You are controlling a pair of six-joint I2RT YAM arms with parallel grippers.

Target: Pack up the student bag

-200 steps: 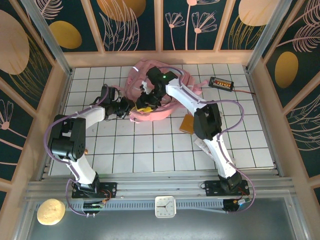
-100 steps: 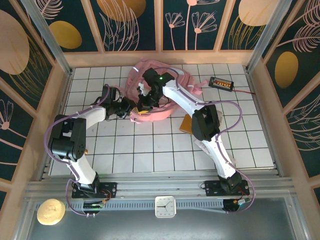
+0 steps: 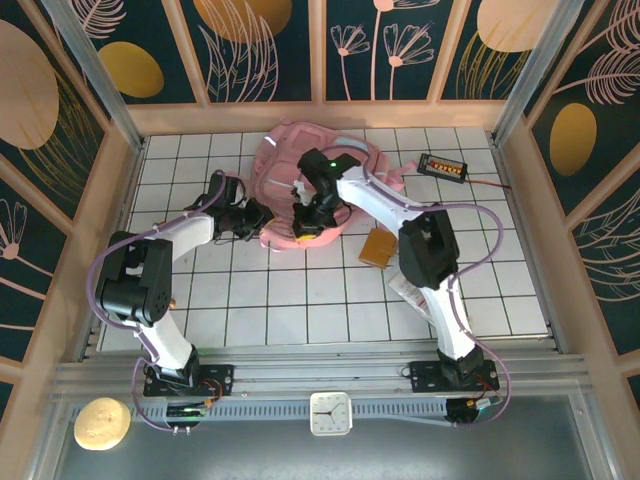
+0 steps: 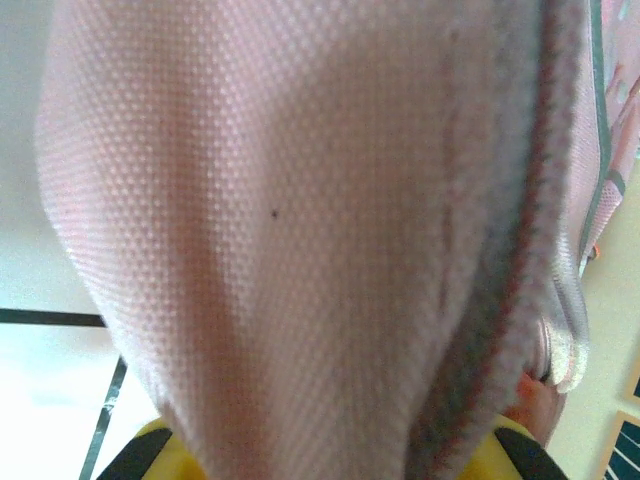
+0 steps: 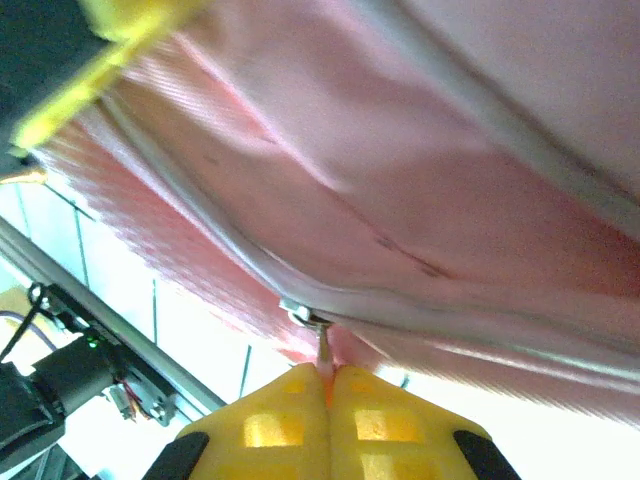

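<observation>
A white tiled table (image 3: 290, 300) carries the soft pink fabric backpack (image 3: 282, 160), which lies slumped at the far middle of the surface, its straps trailing to the right. The left gripper (image 3: 260, 220) meets the backpack's left edge, and the right gripper (image 3: 304, 226) comes down over its near side, just beside the left one. A flat orange-brown square pad (image 3: 376, 246) lies on the tiles near the backpack's near right corner, apart from it. A small black device with an orange display (image 3: 443, 166) sits farther right, by the far wall. In the left wrist view pink woven cloth (image 4: 280, 200) runs down between the left gripper's yellow fingers (image 4: 150, 455); they seem to be clamped on that fold, though the blur so close up leaves some doubt. In the right wrist view the right gripper's yellow fingers (image 5: 265, 430) are pressed together, pinching a small metal zip pull (image 5: 322, 345) on the backpack's (image 5: 450, 150) zip line.
</observation>
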